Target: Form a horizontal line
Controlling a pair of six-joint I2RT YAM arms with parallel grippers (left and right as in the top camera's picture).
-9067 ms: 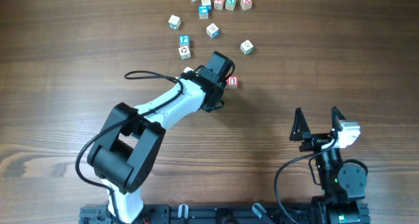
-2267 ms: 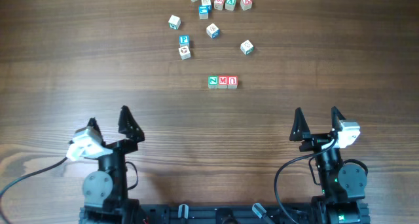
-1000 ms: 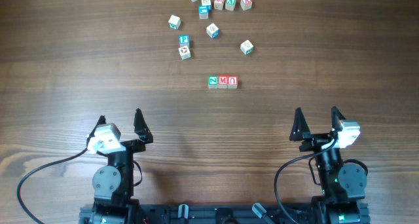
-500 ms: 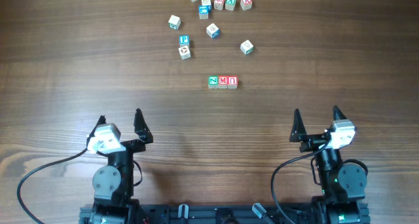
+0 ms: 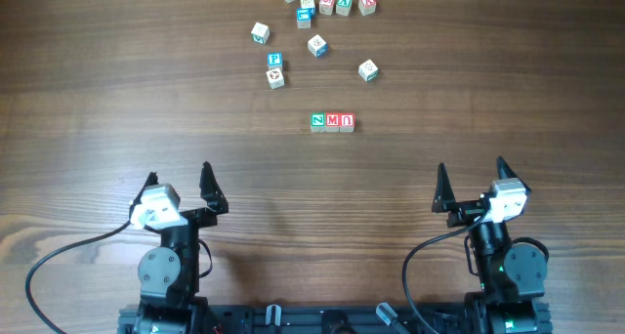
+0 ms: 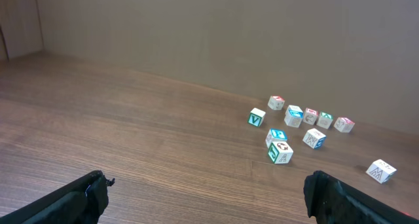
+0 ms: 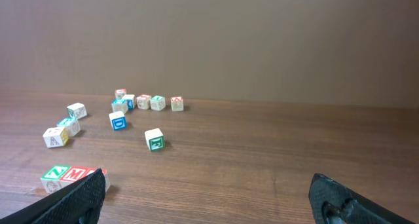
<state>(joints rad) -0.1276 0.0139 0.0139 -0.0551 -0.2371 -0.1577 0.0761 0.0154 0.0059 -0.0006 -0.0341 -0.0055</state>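
Note:
Three small wooden cubes lie side by side in a left-to-right row at mid-table: a green N cube (image 5: 318,122), a red M cube (image 5: 333,121) and a red arch-letter cube (image 5: 347,122). The right wrist view catches the N cube (image 7: 55,175) and M cube (image 7: 76,173) at its lower left, the third hidden behind a fingertip. My left gripper (image 5: 179,182) stands open near the front left edge, far from the row, nothing between its fingers. My right gripper (image 5: 471,181) stands open at the front right, also empty.
Several loose alphabet cubes lie scattered behind the row: a blue P cube (image 5: 274,60), one beside it (image 5: 275,77), a lone cube (image 5: 367,70), and a cluster along the back edge (image 5: 327,3). A brown wall (image 6: 196,34) rises behind the table.
The right gripper has turned slightly in place. The left arm and the three-cube row have stayed put over the last second.

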